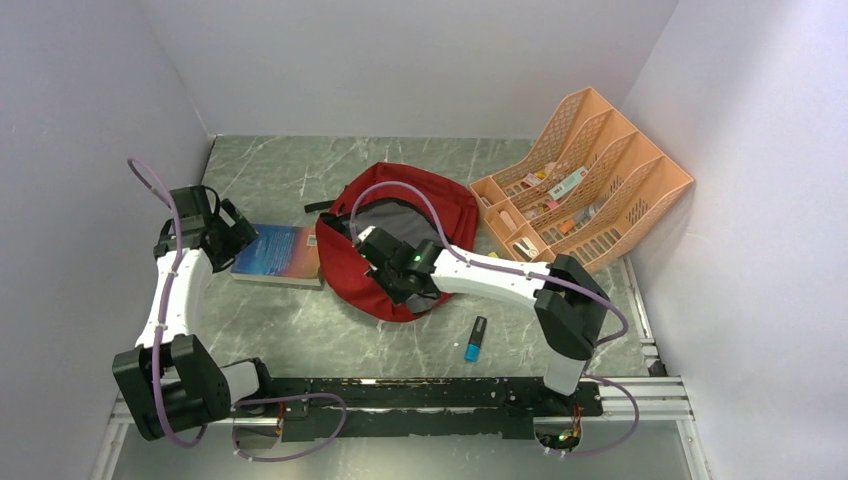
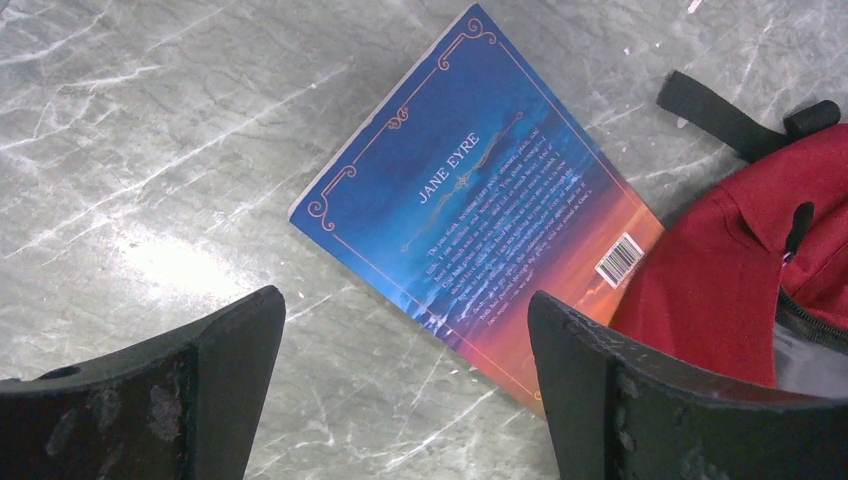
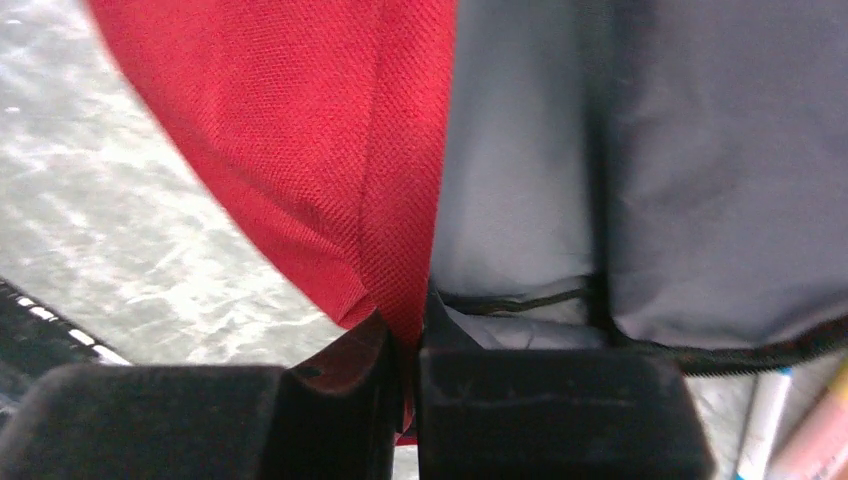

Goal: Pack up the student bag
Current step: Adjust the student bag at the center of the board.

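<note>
The dark-red student bag (image 1: pixel 430 215) lies at mid-table with its grey lining (image 3: pixel 640 160) showing through the open top. My right gripper (image 1: pixel 381 262) is shut on the red fabric edge of the bag's opening (image 3: pixel 400 180), one finger outside and one inside. A blue and orange paperback, Jane Eyre (image 2: pixel 480 200), lies flat just left of the bag (image 2: pixel 730 280), its corner touching the fabric. Over the table near the book's lower edge, my left gripper (image 2: pixel 405 345) hangs wide open with nothing between its fingers.
A peach mesh desk organiser (image 1: pixel 580 180) holding small stationery stands at the back right. A blue and black marker (image 1: pixel 475 340) lies on the table in front of the bag. A black strap (image 2: pixel 720 115) trails from the bag's top.
</note>
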`<state>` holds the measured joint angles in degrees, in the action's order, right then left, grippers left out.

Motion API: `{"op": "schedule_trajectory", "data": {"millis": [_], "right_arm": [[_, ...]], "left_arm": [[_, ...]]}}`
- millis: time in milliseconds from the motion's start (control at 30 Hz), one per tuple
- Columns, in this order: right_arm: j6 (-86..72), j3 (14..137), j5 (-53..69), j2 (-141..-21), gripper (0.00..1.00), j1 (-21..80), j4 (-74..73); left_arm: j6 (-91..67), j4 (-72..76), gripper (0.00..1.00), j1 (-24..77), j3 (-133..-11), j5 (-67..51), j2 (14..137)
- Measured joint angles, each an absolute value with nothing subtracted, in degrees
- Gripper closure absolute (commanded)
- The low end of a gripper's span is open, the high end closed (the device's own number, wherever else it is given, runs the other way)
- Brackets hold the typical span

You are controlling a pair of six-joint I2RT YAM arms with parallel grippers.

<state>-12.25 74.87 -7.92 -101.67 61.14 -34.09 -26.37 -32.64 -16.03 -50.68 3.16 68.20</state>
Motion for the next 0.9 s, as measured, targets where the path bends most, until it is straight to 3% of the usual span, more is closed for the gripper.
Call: {"op": "schedule_trajectory", "data": {"millis": [67,300,600,900], "right_arm": [[-12.05,74.87,-9.89,-101.38,0.75,60.55,-35.79],[-11.60,76.53,-10.24,-100.14,0.57,60.16,-39.77],[-16.62,79.92,1.54,-92.82,0.50,60.16,-26.37],[-14.33,104.71,4.32,-115.87,0.48,60.01,-22.02]], "left_arm": [[-26.33,-32.53,0.06,-16.03,-50.68,3.16,68.40],[-26.28,-32.40,0.05,-16.03,-50.68,3.18,68.71],[-27.53,-32.42,0.04,-16.10,-50.68,3.18,68.58],[-34.83,-33.28,0.03,-16.32,-45.54,1.61,58.28]]}}
